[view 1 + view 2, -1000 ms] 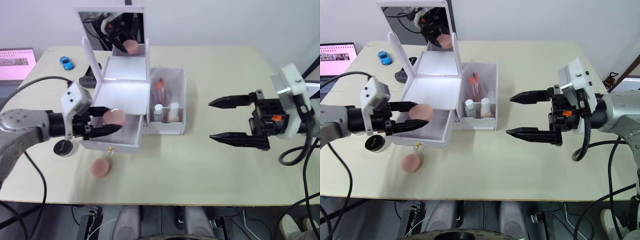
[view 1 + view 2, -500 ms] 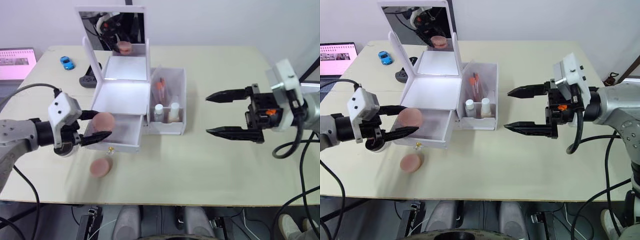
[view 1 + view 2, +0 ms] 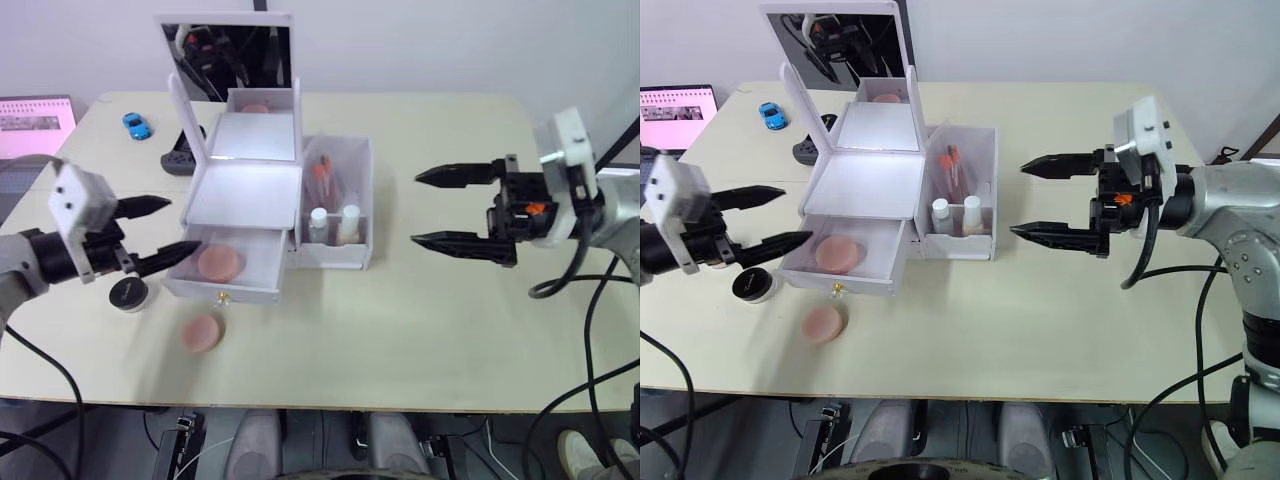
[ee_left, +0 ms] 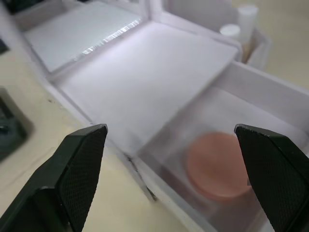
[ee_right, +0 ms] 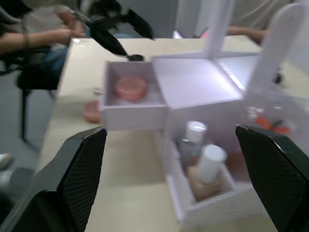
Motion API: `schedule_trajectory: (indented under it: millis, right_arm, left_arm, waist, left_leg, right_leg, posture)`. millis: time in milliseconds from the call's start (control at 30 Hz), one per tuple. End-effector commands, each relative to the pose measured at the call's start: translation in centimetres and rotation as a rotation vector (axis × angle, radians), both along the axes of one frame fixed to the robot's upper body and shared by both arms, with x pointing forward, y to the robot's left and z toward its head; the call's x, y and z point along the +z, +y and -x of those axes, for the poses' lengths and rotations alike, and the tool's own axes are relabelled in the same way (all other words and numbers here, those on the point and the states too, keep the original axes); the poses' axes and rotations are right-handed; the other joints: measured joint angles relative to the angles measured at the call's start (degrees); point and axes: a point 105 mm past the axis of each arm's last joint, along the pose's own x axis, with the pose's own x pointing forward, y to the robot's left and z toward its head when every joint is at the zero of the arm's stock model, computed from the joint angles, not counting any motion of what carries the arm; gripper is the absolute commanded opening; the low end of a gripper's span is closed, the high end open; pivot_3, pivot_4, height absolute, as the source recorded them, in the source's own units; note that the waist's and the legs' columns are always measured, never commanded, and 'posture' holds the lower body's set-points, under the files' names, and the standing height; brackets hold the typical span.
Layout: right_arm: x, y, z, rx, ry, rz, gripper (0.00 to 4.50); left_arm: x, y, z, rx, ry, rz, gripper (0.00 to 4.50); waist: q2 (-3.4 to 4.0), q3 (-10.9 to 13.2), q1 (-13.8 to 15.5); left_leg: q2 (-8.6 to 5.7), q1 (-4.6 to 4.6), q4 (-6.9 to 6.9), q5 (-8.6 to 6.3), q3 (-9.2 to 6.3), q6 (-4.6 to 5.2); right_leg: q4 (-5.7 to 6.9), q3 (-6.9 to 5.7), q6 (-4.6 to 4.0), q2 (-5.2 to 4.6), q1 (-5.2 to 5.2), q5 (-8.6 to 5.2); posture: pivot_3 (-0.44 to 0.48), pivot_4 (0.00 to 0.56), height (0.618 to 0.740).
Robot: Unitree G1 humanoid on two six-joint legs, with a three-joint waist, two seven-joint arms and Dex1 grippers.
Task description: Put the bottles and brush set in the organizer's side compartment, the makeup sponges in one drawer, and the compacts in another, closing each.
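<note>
1. So the white plastic makeup organizer [image 3: 258,190] sits left of centre on my pale wooden table [image 3: 440,330], with its tilted mirror lid [image 3: 228,58] standing up at the back.
2. Its lower white drawer [image 3: 228,275] is pulled out toward me, and one round pink makeup sponge [image 3: 220,263] lies flat inside it.
3. A second pink round sponge [image 3: 203,333] is on the tabletop, just in front of the drawer and a bit to its left. That makes two sponges I can count.
4. The white-walled side compartment [image 3: 337,215] on the organizer's right holds two small white-capped bottles [image 3: 332,222] standing upright side by side, with an orange-handled brush set [image 3: 322,175] behind them.
5. One round black compact [image 3: 127,294] rests on the table left of the drawer. Only one I can pick out for sure.
6. My left gripper [image 3: 160,232] hovers just left of the open drawer, fingers spread wide with nothing between them.
7. My right gripper [image 3: 440,210] hangs over the table to the right of the side compartment, well apart from it, also wide and empty.
8. Off-task clutter: a little blue toy car [image 3: 132,125] near the far left corner.
</note>
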Motion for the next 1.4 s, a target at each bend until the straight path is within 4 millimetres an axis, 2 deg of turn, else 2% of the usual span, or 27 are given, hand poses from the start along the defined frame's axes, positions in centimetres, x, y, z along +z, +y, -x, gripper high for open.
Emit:
schedule_trajectory:
  millis: [33, 133, 267, 367, 467, 567, 700, 867, 967, 1033, 1100, 1200, 1300, 1400]
  right_arm:
    - [1.0, -3.9, -1.2, -0.126, -0.068, -0.016, 4.50]
    - [0.1, -5.5, -1.9, -0.175, -0.072, 0.013, 4.50]
    - [-2.2, -8.5, -2.4, -0.304, -0.068, 0.046, 4.50]
    - [-3.5, -10.3, -2.7, -0.378, -0.045, 0.039, 4.50]
    - [-4.5, -11.4, -2.9, -0.436, -0.039, 0.018, 4.50]
    - [-4.6, -11.3, -2.9, -0.459, -0.042, -0.006, 4.50]
    - [-3.6, -10.0, -3.0, -0.430, -0.026, -0.003, 4.50]
    - [-0.3, -5.3, -3.1, -0.267, -0.057, -0.037, 4.50]
    - [0.9, -2.1, -2.7, -0.135, -0.075, -0.024, 4.50]
    - [1.3, -0.9, -2.6, -0.087, -0.080, -0.022, 4.50]
    - [1.9, 0.6, -2.4, -0.011, -0.072, -0.012, 4.50]
    - [2.5, 2.2, -2.3, 0.073, -0.055, 0.015, 4.50]
    - [2.6, 3.0, -2.3, 0.120, -0.041, 0.050, 4.50]
    - [2.6, 3.9, -2.2, 0.163, 0.011, 0.082, 4.50]
  left_arm:
    - [2.3, 4.5, -0.6, 0.118, -0.134, 0.015, 4.43]
    - [2.7, 8.1, -1.3, 0.228, -0.182, -0.020, 4.43]
    - [2.7, 13.5, -1.4, 0.399, -0.205, -0.047, 4.43]
    - [2.1, 15.6, -1.2, 0.456, -0.197, -0.066, 4.43]
    - [1.7, 16.4, -1.2, 0.471, -0.190, -0.067, 4.43]
    - [1.5, 16.4, -1.4, 0.465, -0.193, -0.064, 4.43]
    - [1.6, 15.7, -1.6, 0.437, -0.204, -0.050, 4.43]
    - [1.3, 14.4, -0.4, 0.385, -0.206, 0.019, 4.43]
    - [0.7, 14.2, 1.4, 0.410, -0.223, 0.036, 4.43]
    - [0.2, 14.1, 2.5, 0.429, -0.229, 0.038, 4.43]
    - [-1.1, 13.9, 4.2, 0.446, -0.238, -0.015, 4.43]
    - [-2.6, 13.2, 6.6, 0.468, -0.225, 0.027, 4.43]
    - [-4.1, 11.9, 8.2, 0.476, -0.200, 0.017, 4.43]
    - [-6.8, 9.0, 9.9, 0.427, -0.128, 0.007, 4.43]
  waist:
    - [0.03, 0.0, -0.1]
    - [0.03, 0.0, -0.2]
    - [-0.05, 0.0, -0.2]
    - [-0.03, 0.0, -0.3]
    - [-0.04, 0.0, -0.3]
    - [-0.05, 0.0, -0.1]
    - [-0.03, 0.0, -0.2]
    - [0.02, 0.0, -1.2]
    - [-0.11, 0.0, -1.9]
    - [-0.14, 0.0, -2.0]
    - [-0.14, 0.0, -1.9]
    - [-0.17, 0.0, -1.8]
    - [-0.45, 0.0, -1.2]
    - [-0.48, -0.1, -1.4]
  left_leg:
    - [0.00, 0.00, 0.00, 0.00, 0.01, 0.00]
    - [-0.01, 0.07, 0.00, 0.00, 0.01, 0.01]
    - [0.06, 0.18, -0.05, 0.00, 0.01, 0.01]
    - [0.06, 0.22, -0.05, 0.00, 0.12, 0.01]
    - [0.06, 0.27, -0.05, 0.01, 0.18, 0.01]
    - [0.09, 0.37, -0.06, 0.00, 0.18, 0.00]
    - [0.11, 0.44, -0.06, 0.01, 0.20, 0.00]
    - [0.14, 0.59, -0.12, 0.00, 0.40, 0.00]
    - [0.21, 0.64, -0.27, 0.00, 0.46, 0.00]
    - [0.21, 0.68, -0.33, -0.01, 0.52, 0.00]
    - [0.21, 0.67, -0.36, -0.01, 0.56, 0.00]
    - [0.21, 0.69, -0.40, -0.01, 0.78, 0.00]
    - [0.21, 0.70, -0.40, -0.02, 0.83, -0.02]
    - [0.20, 0.69, -0.37, -0.06, 0.94, -0.09]
  right_leg:
    - [0.00, 0.00, -0.05, 0.00, 0.00, 0.03]
    - [0.10, 0.00, -0.10, 0.00, -0.02, 0.06]
    - [0.19, 0.00, 0.01, 0.06, 0.00, -0.02]
    - [0.19, 0.09, 0.01, 0.04, 0.00, -0.02]
    - [0.20, 0.12, 0.01, 0.04, 0.01, -0.01]
    - [0.27, 0.12, 0.01, 0.04, 0.06, -0.01]
    - [0.30, 0.14, 0.01, 0.04, 0.09, -0.01]
    - [0.30, 0.29, -0.01, 0.03, 0.09, 0.01]
    - [0.27, 0.31, -0.02, 0.04, 0.04, 0.00]
    - [0.24, 0.38, -0.02, 0.03, 0.03, 0.00]
    - [0.24, 0.42, -0.03, 0.02, -0.03, 0.01]
    - [0.24, 0.58, -0.14, -0.03, -0.12, 0.07]
    - [0.23, 0.60, -0.02, -0.06, -0.15, -0.01]
    - [0.07, 0.60, -0.02, -0.19, -0.32, -0.01]
  posture:
    - [0.000, 0.150, 0.726]
    - [0.000, 0.150, 0.726]
    - [0.000, 0.150, 0.726]
    - [0.000, 0.150, 0.726]
    - [0.000, 0.150, 0.726]
    - [0.000, 0.150, 0.726]
    - [0.000, 0.150, 0.726]
    - [0.000, 0.150, 0.726]
    - [0.000, 0.150, 0.726]
    - [0.000, 0.150, 0.726]
    - [0.000, 0.150, 0.726]
    - [0.000, 0.150, 0.726]
    - [0.000, 0.150, 0.726]
    - [0.000, 0.150, 0.726]
